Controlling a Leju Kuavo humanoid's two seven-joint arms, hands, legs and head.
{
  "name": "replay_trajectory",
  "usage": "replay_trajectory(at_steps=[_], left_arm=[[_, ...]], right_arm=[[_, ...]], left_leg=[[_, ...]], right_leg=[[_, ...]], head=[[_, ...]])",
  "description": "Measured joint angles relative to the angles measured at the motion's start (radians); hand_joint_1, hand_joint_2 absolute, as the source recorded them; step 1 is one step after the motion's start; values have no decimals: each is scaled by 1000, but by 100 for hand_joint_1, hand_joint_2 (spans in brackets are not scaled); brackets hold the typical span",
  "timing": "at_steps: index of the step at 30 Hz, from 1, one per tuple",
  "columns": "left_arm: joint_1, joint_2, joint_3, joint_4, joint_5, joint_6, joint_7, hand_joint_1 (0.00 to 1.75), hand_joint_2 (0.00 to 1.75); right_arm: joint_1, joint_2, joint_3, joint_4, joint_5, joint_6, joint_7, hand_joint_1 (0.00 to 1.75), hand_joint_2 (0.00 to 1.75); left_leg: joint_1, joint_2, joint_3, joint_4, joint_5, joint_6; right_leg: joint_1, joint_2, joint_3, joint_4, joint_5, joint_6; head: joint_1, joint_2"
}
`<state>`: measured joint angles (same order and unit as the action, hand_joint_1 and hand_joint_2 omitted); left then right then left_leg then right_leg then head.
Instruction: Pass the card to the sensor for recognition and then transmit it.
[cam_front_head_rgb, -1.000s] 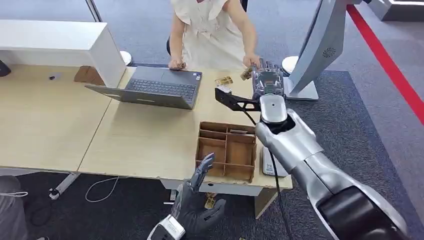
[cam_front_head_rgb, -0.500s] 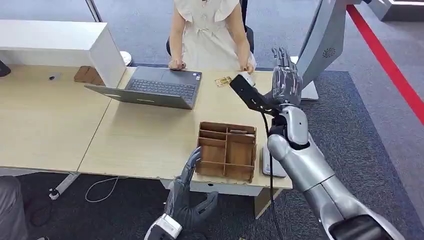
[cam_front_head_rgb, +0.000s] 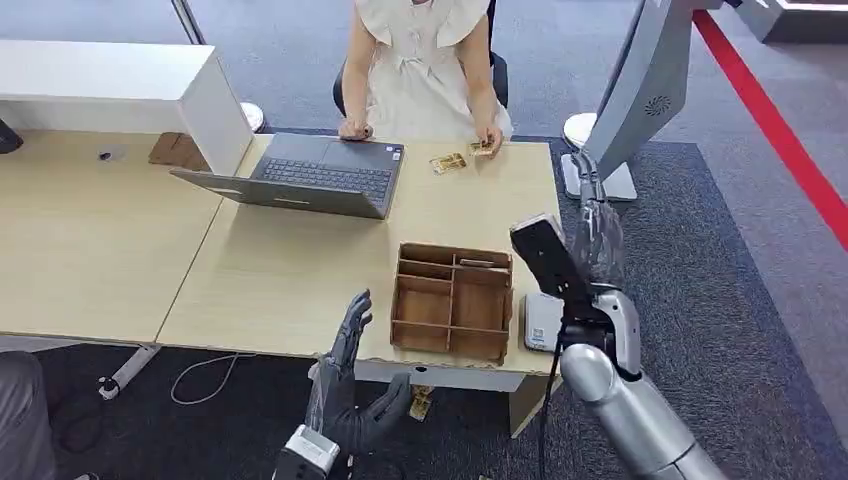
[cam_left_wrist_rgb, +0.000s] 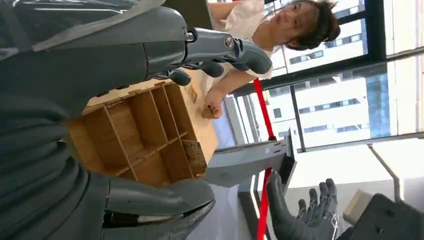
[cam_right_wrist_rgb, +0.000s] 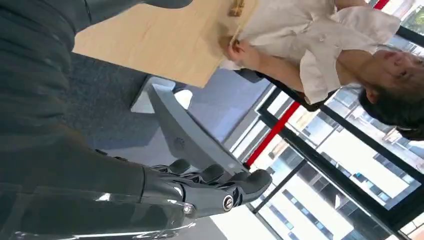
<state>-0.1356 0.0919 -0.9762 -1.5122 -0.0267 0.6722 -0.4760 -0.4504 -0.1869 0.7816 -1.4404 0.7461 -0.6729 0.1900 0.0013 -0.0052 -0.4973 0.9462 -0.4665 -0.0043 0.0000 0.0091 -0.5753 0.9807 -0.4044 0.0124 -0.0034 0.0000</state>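
Right hand (cam_front_head_rgb: 597, 232) is up beside the pale wooden table's (cam_front_head_rgb: 300, 270) edge, fingers straight and apart, empty. Left hand (cam_front_head_rgb: 345, 385) is raised at the front edge, spread, holding nothing. The small tan card (cam_front_head_rgb: 483, 148) lies on the far side under the seated person's hand (cam_front_head_rgb: 490, 138), beyond the brown wooden compartment tray (cam_front_head_rgb: 453, 300). White flat sensor pad (cam_front_head_rgb: 538, 322) sits just right of that tray.

A small tan card (cam_front_head_rgb: 483, 148) lies flat near the far edge of the wooden table (cam_front_head_rgb: 300, 270) — at about one o'clock from the wooden divided box (cam_front_head_rgb: 453, 302) — under the fingers of the seated person's hand (cam_front_head_rgb: 490, 138).
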Motion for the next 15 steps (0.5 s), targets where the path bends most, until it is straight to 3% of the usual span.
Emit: replay_trajectory(at_steps=[6,15], left_arm=[[7,11,0,-24,-3,3,8,0,175],[12,16,-1,-33,-1,5,8,0,175]], right_arm=[[67,-39,1,-61,132,-2,8,0,175],[79,-74,14,-96,154,2,15,0,175]], left_leg=[[0,0,0,0,0,0],[0,0,0,0,0,0]], right_leg=[[0,0,0,0,0,0],[0,0,0,0,0,0]], head=[[0,0],[0,0]])
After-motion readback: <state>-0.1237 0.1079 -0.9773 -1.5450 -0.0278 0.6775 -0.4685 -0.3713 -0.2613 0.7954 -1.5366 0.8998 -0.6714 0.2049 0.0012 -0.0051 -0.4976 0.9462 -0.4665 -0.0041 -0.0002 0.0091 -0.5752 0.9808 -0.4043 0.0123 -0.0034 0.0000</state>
